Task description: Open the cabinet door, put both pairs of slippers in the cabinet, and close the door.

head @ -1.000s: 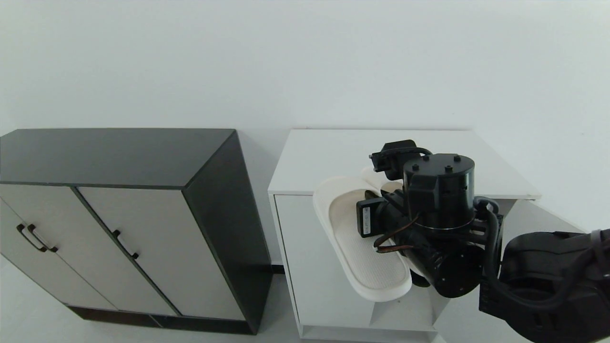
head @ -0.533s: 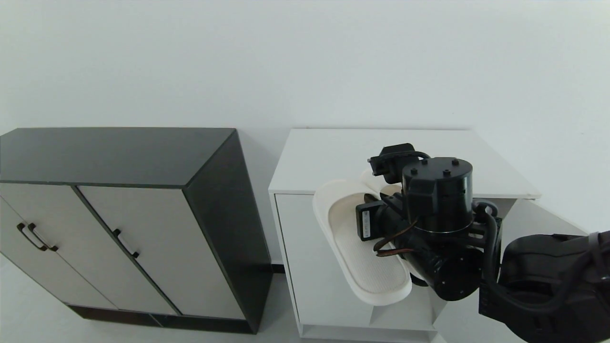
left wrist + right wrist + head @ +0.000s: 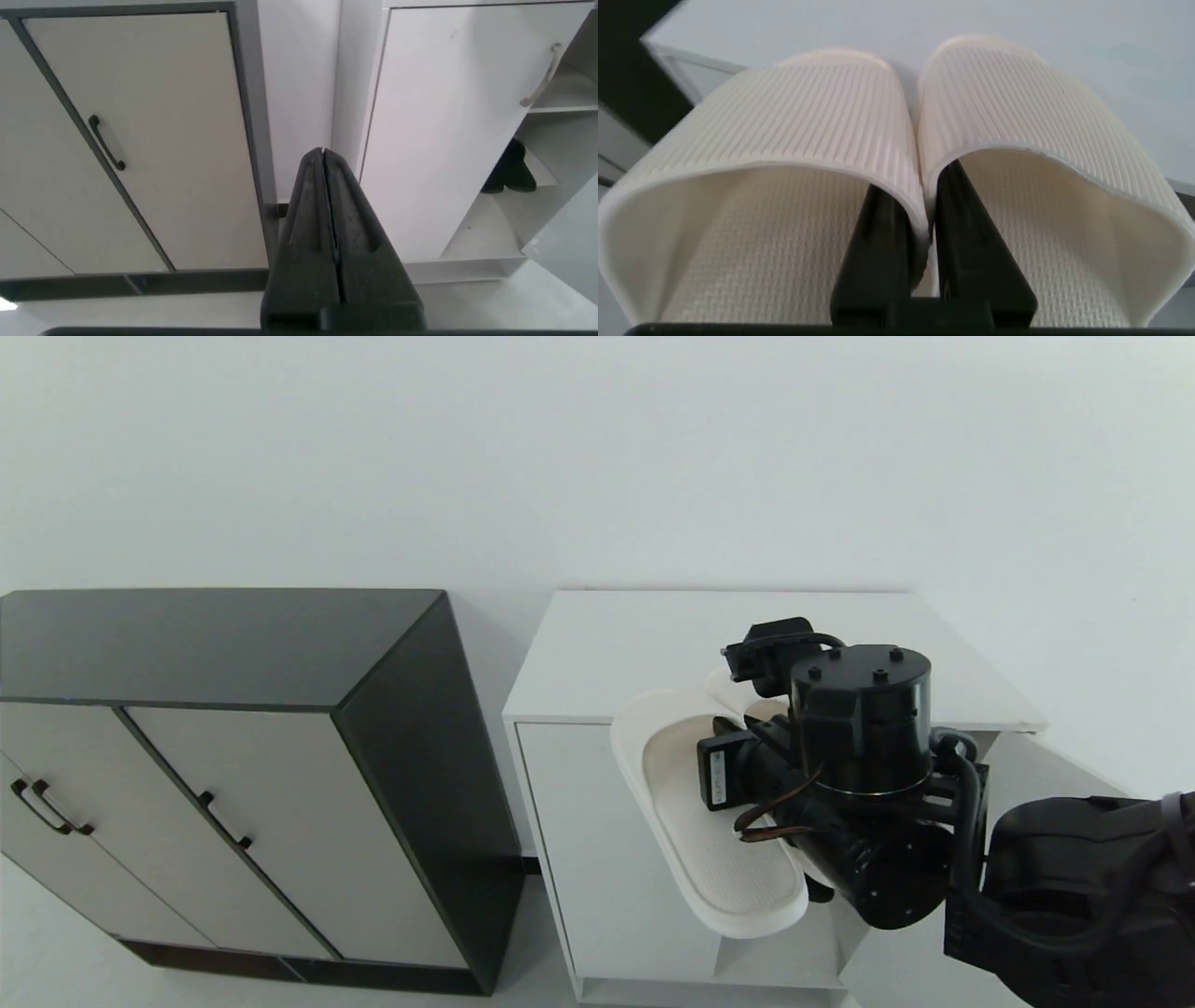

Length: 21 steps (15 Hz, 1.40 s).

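Now the right tool (image 3: pixel 920 215) pinches both cream slippers (image 3: pixel 813 121) together, one finger inside each.

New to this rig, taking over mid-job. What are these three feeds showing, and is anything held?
This is a two-armed robot. The wide picture comes from its head camera, the other two from wrist cameras. The right gripper is shut on a pair of cream slippers, held before the white cabinet. The left gripper is shut and empty, facing that cabinet's closed left door. The dark cabinet beside it has closed doors.
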Tool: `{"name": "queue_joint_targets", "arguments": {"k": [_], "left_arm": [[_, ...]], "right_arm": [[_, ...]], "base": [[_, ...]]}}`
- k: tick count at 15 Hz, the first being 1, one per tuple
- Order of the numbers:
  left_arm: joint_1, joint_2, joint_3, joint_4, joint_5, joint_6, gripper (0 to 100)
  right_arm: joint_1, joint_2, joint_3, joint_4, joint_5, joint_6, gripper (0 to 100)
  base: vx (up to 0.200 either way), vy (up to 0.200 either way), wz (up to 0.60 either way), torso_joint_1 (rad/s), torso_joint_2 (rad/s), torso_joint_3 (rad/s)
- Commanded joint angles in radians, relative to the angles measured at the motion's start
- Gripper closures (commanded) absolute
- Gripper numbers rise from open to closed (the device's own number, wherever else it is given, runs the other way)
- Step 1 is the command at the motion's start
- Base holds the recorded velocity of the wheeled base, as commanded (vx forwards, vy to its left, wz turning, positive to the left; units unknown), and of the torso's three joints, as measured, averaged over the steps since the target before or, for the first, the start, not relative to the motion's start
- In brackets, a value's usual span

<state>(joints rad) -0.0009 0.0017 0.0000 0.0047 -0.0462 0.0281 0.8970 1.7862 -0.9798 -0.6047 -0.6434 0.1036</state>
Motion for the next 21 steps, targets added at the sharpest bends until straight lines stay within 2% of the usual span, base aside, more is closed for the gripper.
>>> {"name": "queue_joint_targets", "arguments": {"k": [1,4,11,21], "left_arm": [[-0.001,0.0,0.0,0.0,0.0,0.001,100],[-0.001,0.0,0.0,0.0,0.0,0.001,100],[-0.001,0.0,0.0,0.0,0.0,0.0,100],[-0.001,0.0,0.0,0.0,0.0,-0.004,100]], "right_arm": [[0.002,-0.045,0.027,0.002,0.018,-0.004,100],[0.005,-0.119,0.089,0.002,0.051,-0.027,100],[0.028,-0.142,0.127,0.0,0.094,-0.028,100],[0.046,-0.152,0.156,-0.001,0.1,-0.032,100]], "base": [[0.0,-0.2,0.0,0.002,0.0,0.002],[0.0,-0.2,0.0,0.002,0.0,0.002],[0.0,-0.2,0.0,0.002,0.0,0.0],[0.0,0.0,0.0,0.0,0.0,0.0]]}}
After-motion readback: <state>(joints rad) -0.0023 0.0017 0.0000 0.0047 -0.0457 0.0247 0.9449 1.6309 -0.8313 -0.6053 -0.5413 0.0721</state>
